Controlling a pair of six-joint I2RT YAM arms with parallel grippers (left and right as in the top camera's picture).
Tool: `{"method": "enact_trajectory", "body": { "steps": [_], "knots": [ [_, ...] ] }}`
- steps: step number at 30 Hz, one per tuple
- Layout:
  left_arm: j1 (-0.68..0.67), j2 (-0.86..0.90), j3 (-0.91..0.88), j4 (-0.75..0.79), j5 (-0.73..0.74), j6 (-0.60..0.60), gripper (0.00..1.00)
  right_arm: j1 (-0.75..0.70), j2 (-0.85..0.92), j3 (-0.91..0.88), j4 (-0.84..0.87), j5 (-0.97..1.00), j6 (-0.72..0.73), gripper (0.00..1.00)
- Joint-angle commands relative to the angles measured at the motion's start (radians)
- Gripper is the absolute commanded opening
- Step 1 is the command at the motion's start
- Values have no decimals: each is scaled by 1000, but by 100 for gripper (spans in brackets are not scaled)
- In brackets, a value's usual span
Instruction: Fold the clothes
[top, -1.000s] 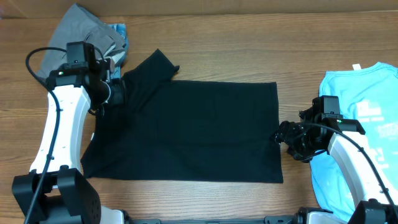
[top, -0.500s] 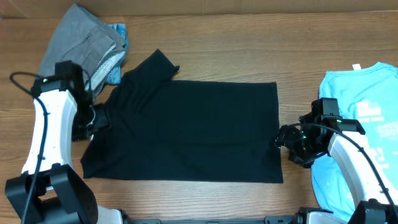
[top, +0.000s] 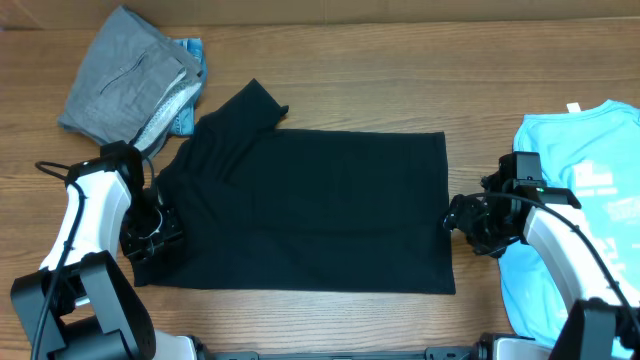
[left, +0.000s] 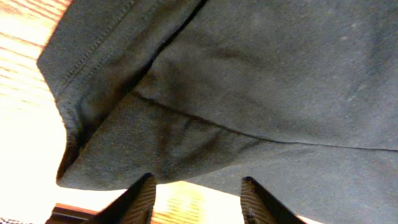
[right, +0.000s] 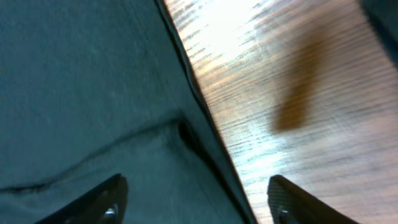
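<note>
Lying flat: the black T-shirt was spread across the middle of the table, with 1 sleeve angled out toward the far left.
Left gripper: it sat over the near-left corner of the black T-shirt, jaws partly apart and holding nothing.
Left wrist view: both fingers pointed at the shirt's near edge, where the cloth lay doubled over itself, and bare wood showed in the gap between them.
Right gripper: it was just beside the shirt's right edge, about halfway along it, jaws wide and holding nothing.
Right wrist view: the shirt's edge ran between the 2 fingers, with dark cloth on the left and wood on the right.
Contact with the cloth: I could not tell for either gripper.
Light-blue T-shirt: it lay at the right end of the table with white print showing, partly under the right arm, apart from the black T-shirt.
Grey pieces: they were bunched in a pile at the far left, just beside the black sleeve, with a strip of blue cloth showing on the right side.
</note>
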Motion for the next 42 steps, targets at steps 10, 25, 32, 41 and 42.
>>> {"method": "enact_trajectory", "body": {
  "steps": [10,25,32,41,42],
  "knots": [
    [5,-2,-2,25,0,-11,39,0,79,-73,135,-132,-79,27],
    [6,-2,-2,37,-26,-11,39,0,79,-3,25,117,196,4],
    [6,-2,-2,30,-27,-11,54,0,79,-2,6,127,221,4],
    [6,-2,-26,26,-123,-97,39,0,79,-2,7,127,221,4],
    [6,-2,-38,41,-128,-103,39,0,79,-2,7,126,221,4]
  ]
}}
